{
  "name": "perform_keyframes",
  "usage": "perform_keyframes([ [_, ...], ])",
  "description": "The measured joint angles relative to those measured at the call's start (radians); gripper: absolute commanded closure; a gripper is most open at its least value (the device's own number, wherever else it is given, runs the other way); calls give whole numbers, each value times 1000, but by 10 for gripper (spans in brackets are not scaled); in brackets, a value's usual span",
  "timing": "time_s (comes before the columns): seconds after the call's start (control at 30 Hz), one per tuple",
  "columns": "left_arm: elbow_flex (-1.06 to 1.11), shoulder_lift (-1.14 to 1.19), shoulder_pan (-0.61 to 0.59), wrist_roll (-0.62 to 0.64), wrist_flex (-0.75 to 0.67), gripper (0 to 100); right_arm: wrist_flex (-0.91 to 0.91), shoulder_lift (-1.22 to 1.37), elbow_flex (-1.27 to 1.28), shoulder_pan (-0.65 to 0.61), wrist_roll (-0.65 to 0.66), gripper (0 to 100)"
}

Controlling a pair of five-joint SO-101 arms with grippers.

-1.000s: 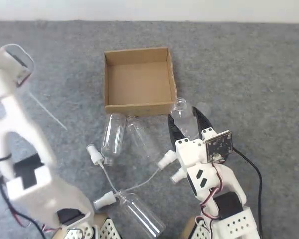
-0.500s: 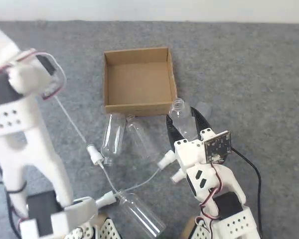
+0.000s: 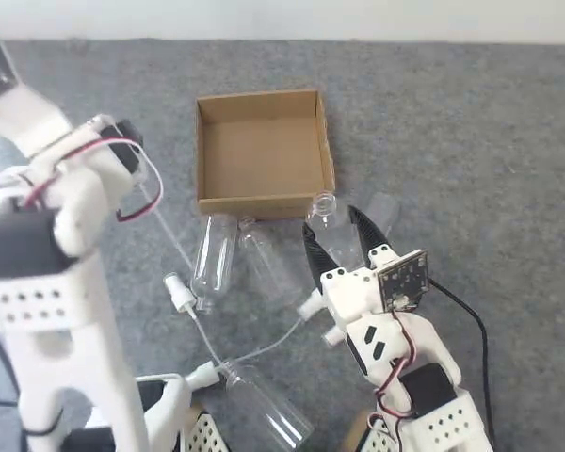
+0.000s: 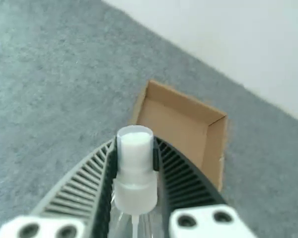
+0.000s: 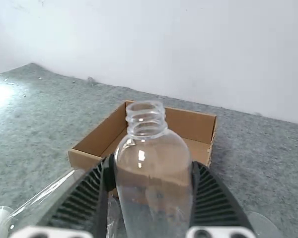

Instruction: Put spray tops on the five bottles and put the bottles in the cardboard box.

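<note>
My left gripper [image 4: 134, 145] is shut on a white spray top [image 4: 135, 166], held high above the carpet, with the open cardboard box [image 4: 175, 124] beyond it. In the high view the left arm [image 3: 61, 226] stands left of the box [image 3: 261, 203], and the top's thin dip tube [image 3: 169, 235] hangs slanting below it. My right gripper [image 3: 337, 234] is shut on a clear uncapped bottle [image 3: 331, 231], held upright just in front of the box's near right corner. The right wrist view shows that bottle [image 5: 151, 163] between the jaws, with the box [image 5: 92, 148] behind it.
Two clear bottles [image 3: 214, 256] [image 3: 268, 268] lie in front of the box. A third bottle [image 3: 264, 407] with no spray top on it lies near the arm bases. Loose spray tops [image 3: 180, 293] [image 3: 314, 303] lie between them. Another clear bottle [image 3: 383, 209] lies right of the gripper.
The left arm has swung up and toward the middle, carrying the spray top with its tube trailing. The right gripper has shifted slightly left with its bottle.
</note>
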Motion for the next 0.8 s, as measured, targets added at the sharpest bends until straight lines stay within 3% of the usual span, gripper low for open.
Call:
perform_keyframes([
  [0.37,258,-203,34,83,-253,991,0,0,0,-95,0,924],
  [0.6,410,-356,127,84,-356,990,0,0,0,-121,0,922],
  [0.8,582,-528,146,175,-485,990,14,0,0,-198,0,923],
])
